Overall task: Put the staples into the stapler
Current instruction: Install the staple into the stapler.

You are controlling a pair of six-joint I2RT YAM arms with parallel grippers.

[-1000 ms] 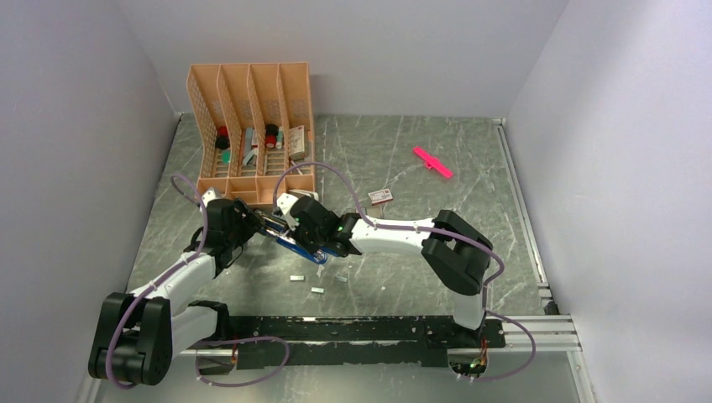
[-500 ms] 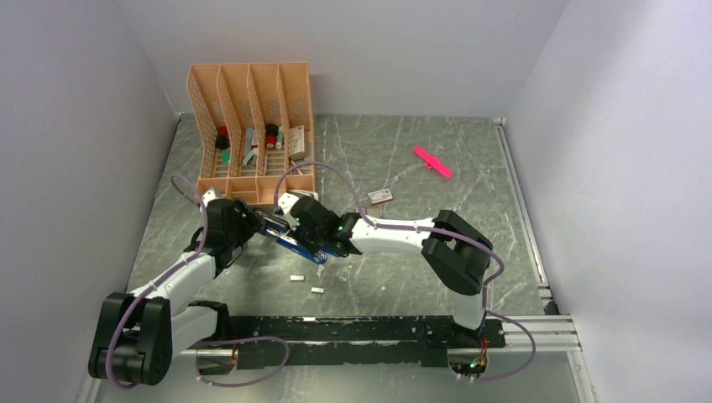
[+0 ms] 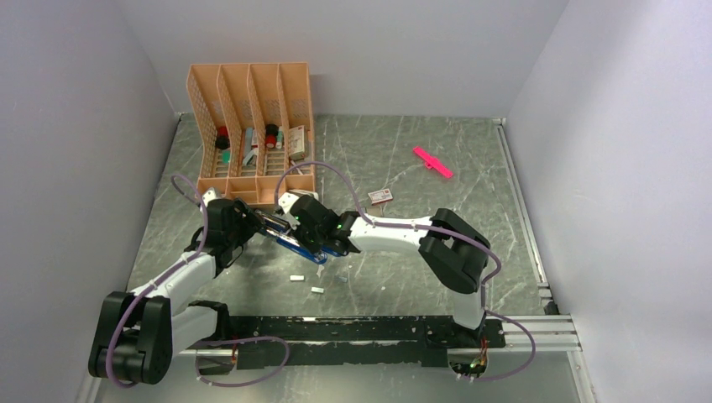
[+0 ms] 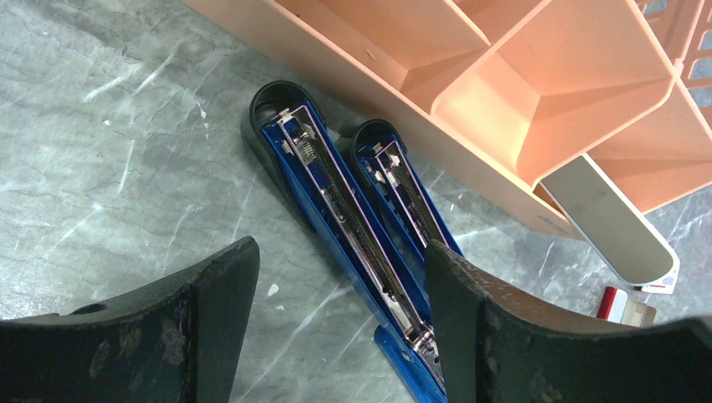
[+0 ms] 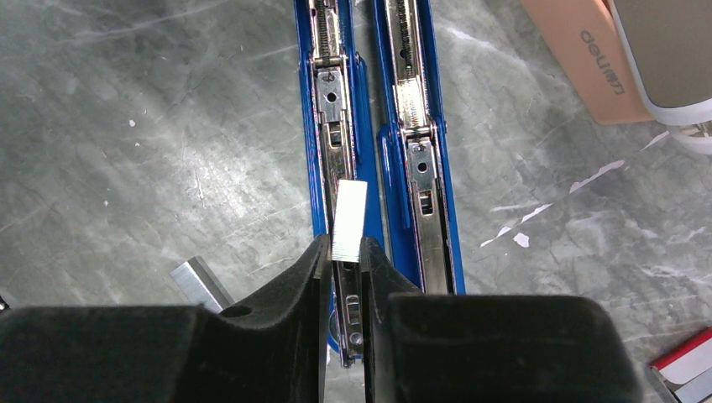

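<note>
Right gripper pinches staples over the stapler (channel lying open).

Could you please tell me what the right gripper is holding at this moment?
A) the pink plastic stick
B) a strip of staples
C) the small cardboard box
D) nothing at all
B: the right wrist view shows a short silvery strip of staples pinched between the fingers of the right gripper, just over a channel of the opened blue stapler.
</note>
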